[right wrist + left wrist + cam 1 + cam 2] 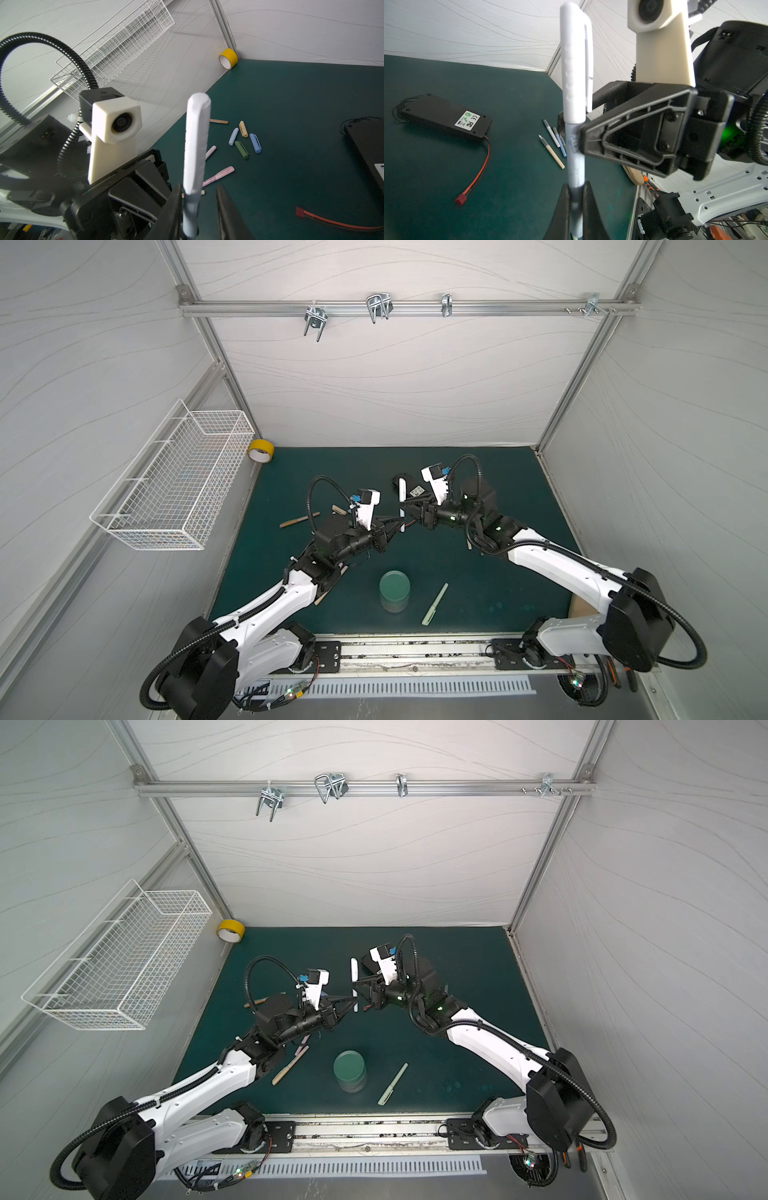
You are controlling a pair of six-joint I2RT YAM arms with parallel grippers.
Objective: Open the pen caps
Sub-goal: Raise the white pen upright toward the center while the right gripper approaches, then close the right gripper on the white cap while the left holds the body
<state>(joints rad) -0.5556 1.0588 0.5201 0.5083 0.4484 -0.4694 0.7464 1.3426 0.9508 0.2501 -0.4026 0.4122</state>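
Uncapping is in hand: a pen (576,158) is clenched at its barrel by the left pincer (577,187), its white cap (574,62) projecting beyond the tips. The right pincer (198,189) is parted astride the cap's base; closure there and a straight pull seem called for.

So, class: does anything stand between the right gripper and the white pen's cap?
Nothing visible does. The right gripper straddles the white pen just below its cap; the left gripper holds its lower end.
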